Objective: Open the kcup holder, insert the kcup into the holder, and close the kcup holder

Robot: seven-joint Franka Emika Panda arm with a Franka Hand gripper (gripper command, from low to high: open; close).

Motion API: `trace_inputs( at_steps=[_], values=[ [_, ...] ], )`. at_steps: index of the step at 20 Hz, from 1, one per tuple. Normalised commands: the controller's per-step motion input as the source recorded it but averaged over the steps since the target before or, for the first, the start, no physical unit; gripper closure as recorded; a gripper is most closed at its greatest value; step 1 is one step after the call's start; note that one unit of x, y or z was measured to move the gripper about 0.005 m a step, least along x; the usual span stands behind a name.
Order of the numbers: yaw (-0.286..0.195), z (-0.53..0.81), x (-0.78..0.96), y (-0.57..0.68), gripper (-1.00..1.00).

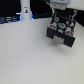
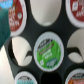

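Note:
The black kcup holder (image 1: pixel 60 31) stands at the back on the exterior view's right, with a drawer pulled out and its round slots showing. My gripper (image 1: pixel 59 5) hangs straight above that drawer. In the wrist view, the kcup (image 2: pixel 48 50), white with a green top, sits in a round slot of the drawer (image 2: pixel 31 31). It lies free in the middle of the picture with nothing touching it. A teal finger (image 2: pixel 4 26) shows only at the picture's edge, well away from the kcup, so the jaws stand apart.
Other pods fill neighbouring slots, among them a red-topped pod (image 2: pixel 15 12), and several slots are bare. A tall white post with a black mark (image 1: pixel 26 10) stands at the back on the exterior view's left. Dark clutter (image 1: pixel 7 19) lines the table's far edge.

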Motion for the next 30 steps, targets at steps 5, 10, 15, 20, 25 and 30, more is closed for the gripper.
trace_inputs(
  at_steps=[5,10,15,20,25,30],
  values=[
    [0.013,0.07,0.78,-0.38,-1.00],
    [0.044,-0.07,0.68,-0.25,-1.00],
    [0.091,-0.31,0.42,-0.01,-1.00],
    [0.181,-0.21,0.08,0.21,-1.00],
    [0.191,-0.08,-0.21,0.25,-1.00],
    [0.210,-0.01,-0.36,0.24,-1.00]
  ],
)
